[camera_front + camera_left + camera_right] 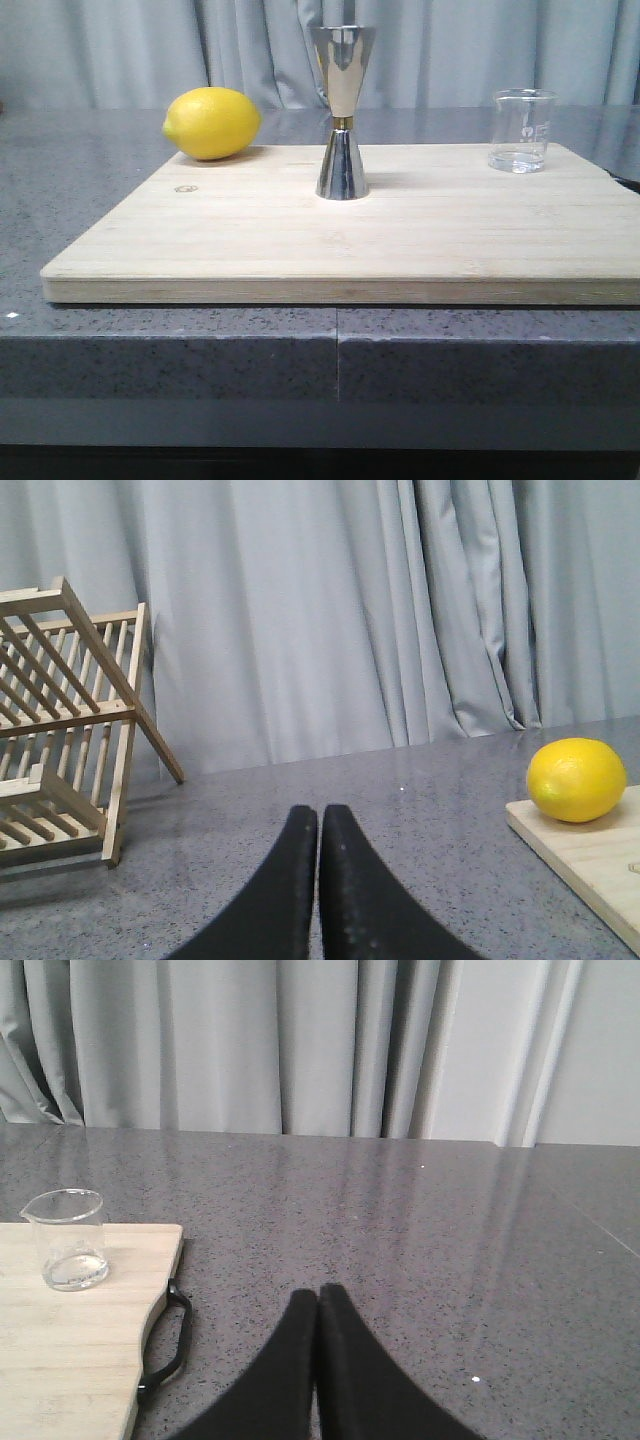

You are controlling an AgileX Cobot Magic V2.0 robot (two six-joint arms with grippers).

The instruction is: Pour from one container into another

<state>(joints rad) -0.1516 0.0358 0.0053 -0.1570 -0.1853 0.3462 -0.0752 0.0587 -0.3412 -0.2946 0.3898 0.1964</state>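
Right wrist view: beaker (66, 1239) well apart from the pressed-together right claw (318, 1300) (left claw (320, 820) likewise together).

Yellow lemon (212, 122), pale wood board (400, 240), speckled grey counter (150, 360), steel jigger (342, 110), waist seemingly gold-banded

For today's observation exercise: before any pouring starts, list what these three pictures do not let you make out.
- Beaker: printed marks too small to read, front view; liquid level unclear in both views.
- Jigger: inside of its cup hidden by its own steel wall, front view.
- Cutting board: right end cut off by the frame, front view.
- Drying rack: cut by the edge, left wrist view.
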